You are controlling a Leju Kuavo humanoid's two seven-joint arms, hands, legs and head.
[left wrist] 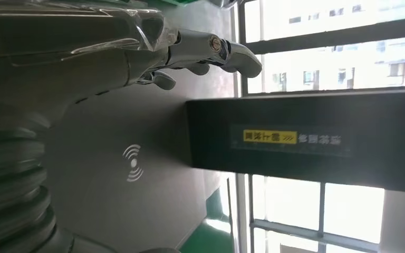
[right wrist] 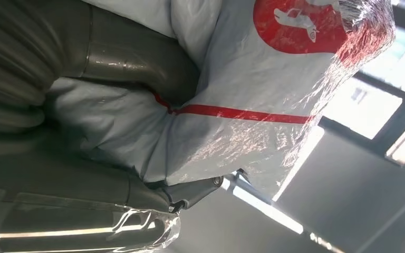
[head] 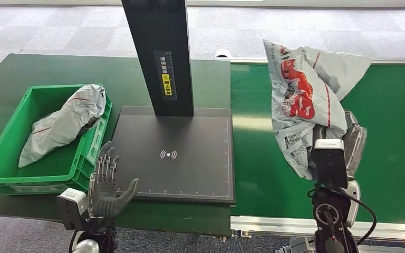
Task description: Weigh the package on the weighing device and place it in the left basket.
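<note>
Head view: right hand (head: 343,150) holds package (head: 300,100) upright, long axis vertical.

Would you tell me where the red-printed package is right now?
In the head view, the package is held up by the right hand over the green conveyor belt, right of the scale.

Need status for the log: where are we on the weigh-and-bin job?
Done: the right hand has the grey and red package lifted above the green belt. One grey package already lies in the green basket. In hand: carrying it toward the scale. Left: the scale platform is bare, so weighing and binning remain. The left hand waits open at its front left corner.
</note>
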